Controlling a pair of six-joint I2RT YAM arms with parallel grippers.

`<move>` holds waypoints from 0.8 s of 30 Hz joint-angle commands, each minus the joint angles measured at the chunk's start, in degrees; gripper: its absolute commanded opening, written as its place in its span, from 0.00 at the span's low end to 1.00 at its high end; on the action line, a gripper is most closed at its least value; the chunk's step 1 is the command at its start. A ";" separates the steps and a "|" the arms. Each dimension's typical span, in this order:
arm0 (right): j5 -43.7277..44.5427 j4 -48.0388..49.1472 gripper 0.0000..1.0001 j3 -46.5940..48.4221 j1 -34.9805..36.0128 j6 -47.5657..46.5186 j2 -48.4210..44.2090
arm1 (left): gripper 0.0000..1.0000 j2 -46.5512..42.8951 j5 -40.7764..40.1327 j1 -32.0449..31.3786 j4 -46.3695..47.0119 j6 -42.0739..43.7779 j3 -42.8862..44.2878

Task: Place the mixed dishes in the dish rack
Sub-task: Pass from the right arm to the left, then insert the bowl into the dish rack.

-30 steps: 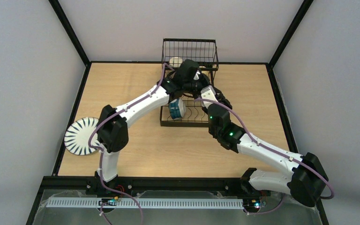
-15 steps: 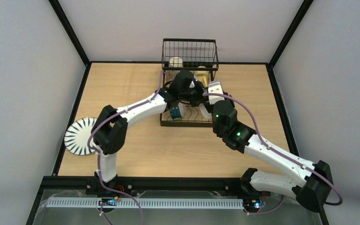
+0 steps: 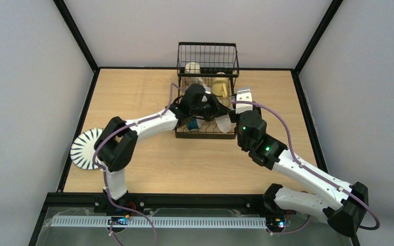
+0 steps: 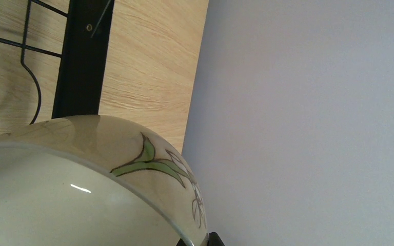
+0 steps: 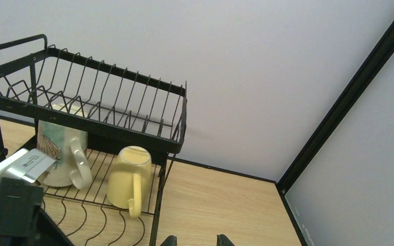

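Note:
The black wire dish rack stands at the table's far middle. A beige mug and a yellow mug sit under its upper basket; both show in the right wrist view, beige mug and yellow mug. The blue-outside bowl stands in the lower slots. My left gripper is shut on the rim of the cream bowl over the lower level; the bowl also shows from above. My right gripper is open and empty beside the rack's right side. The striped plate lies at the table's left edge. The green and yellow plates are out of view.
The left arm's wrist crosses the rack's lower level close to the right arm. Black frame posts and grey walls enclose the table. Bare wood lies right of the rack.
My left gripper has come down toward the rack's front with the cream bowl. My right arm has risen and turned, beside the rack.

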 commanded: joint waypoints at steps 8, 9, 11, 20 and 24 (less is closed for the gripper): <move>2.62 -5.48 0.43 -0.04 0.03 6.69 -3.37 | 0.02 -3.93 6.56 3.54 36.41 -6.12 -11.53; 2.58 -5.75 0.43 -0.02 0.03 7.18 -3.31 | 0.02 -3.28 7.79 3.89 37.44 -5.47 -10.99; 2.45 -6.25 0.43 0.11 0.03 7.99 -3.14 | 0.02 -1.97 10.20 4.53 39.13 -4.24 -9.93; 2.93 -7.60 0.43 0.34 0.03 9.02 -3.33 | 0.02 3.68 17.05 6.60 44.00 -2.97 -7.74; 3.04 -7.85 0.43 -0.38 0.03 9.30 -3.47 | 0.02 4.43 18.97 7.34 42.82 -0.15 -8.05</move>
